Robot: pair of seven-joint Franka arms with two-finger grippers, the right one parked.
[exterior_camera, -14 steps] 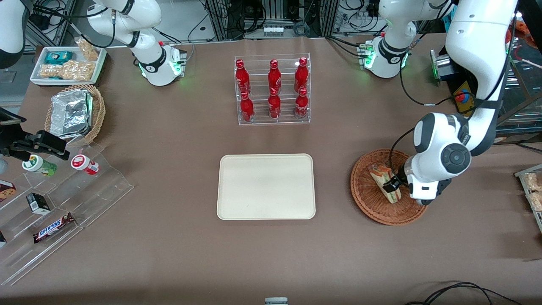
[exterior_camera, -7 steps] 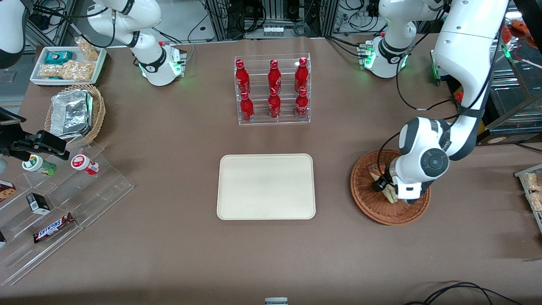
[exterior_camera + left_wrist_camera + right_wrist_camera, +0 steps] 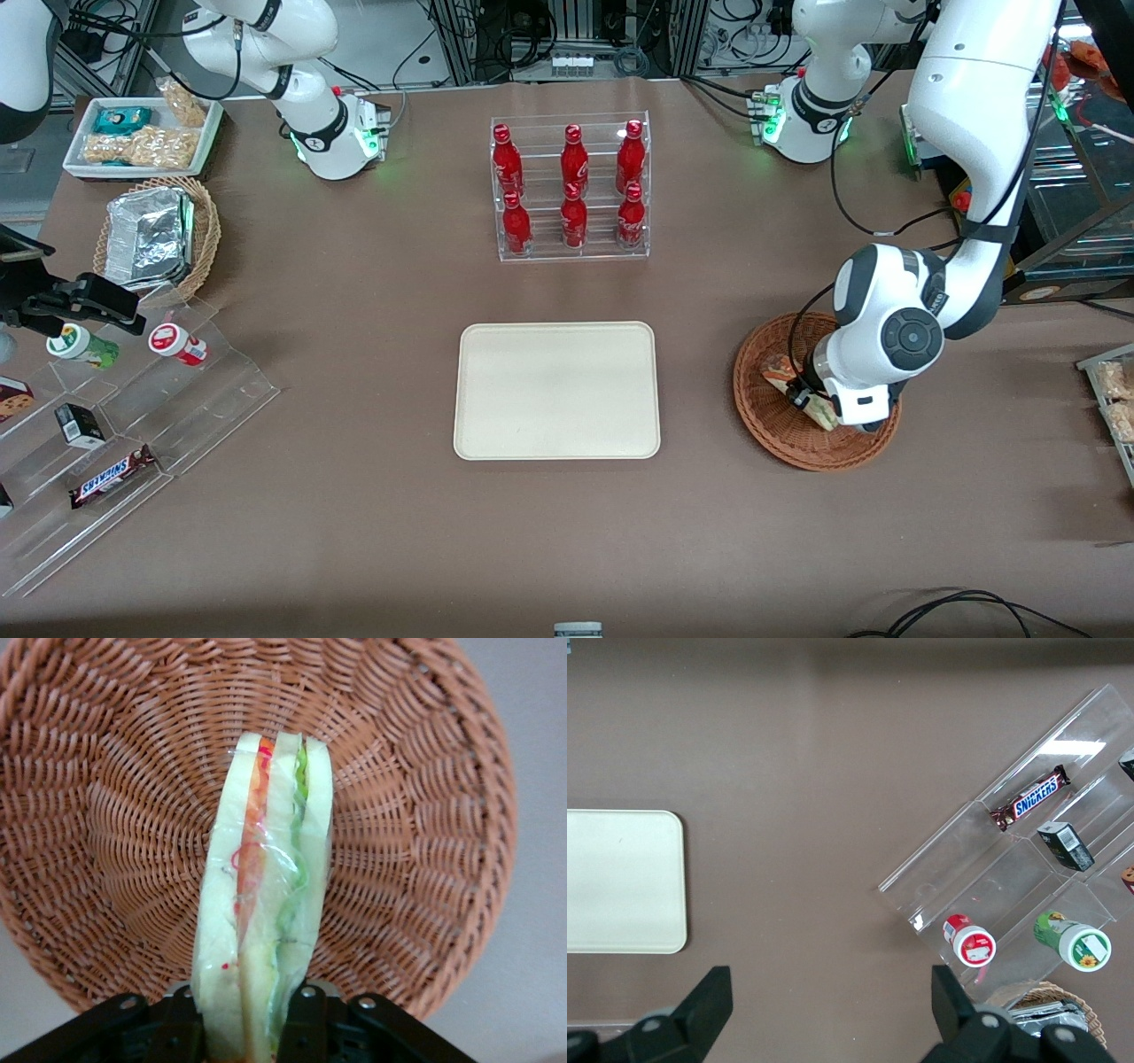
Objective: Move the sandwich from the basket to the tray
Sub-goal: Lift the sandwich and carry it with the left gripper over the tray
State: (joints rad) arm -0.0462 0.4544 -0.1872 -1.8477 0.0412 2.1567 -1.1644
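Grip: my gripper point(image 3: 252, 1028) pinches the sandwich point(image 3: 266, 895) by one end.
Risk: wrap slips, dropping it in the basket point(image 3: 762, 416), tray point(image 3: 556, 390) at 9 o'clock.

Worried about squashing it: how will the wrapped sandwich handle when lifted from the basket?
Probably soft: the sandwich is pale bread, so the gripper, fingers on both faces, could dent it. Its clear wrap may be slippery. Likely light enough to leave the basket unmoved.
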